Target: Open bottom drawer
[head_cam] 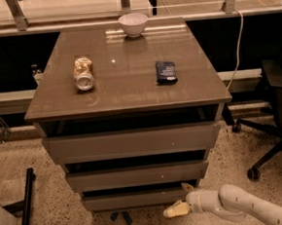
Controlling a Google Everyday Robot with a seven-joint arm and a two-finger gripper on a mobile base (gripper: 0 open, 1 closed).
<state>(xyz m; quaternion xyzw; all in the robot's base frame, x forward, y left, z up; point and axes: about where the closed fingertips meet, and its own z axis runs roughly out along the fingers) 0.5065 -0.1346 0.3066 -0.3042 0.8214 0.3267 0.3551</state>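
Note:
The bottom drawer (133, 199) is the lowest and narrowest of three grey-brown handleless fronts in the cabinet, and it sits nearly flush under the middle front (136, 176). My gripper (176, 199) is at the drawer's lower right corner, low near the floor, on the white arm (236, 205) that comes in from the right. Its fingers are spread: one cream fingertip (172, 211) points left below the front, and the other rises by the drawer's right end. It holds nothing.
The cabinet top (124, 86) carries a white bowl (133, 23) at the back, a can (84, 73) lying on its side at the left, and a dark packet (166, 71) at the right. An office chair (273, 118) stands to the right. A black frame (26, 211) leans at the lower left.

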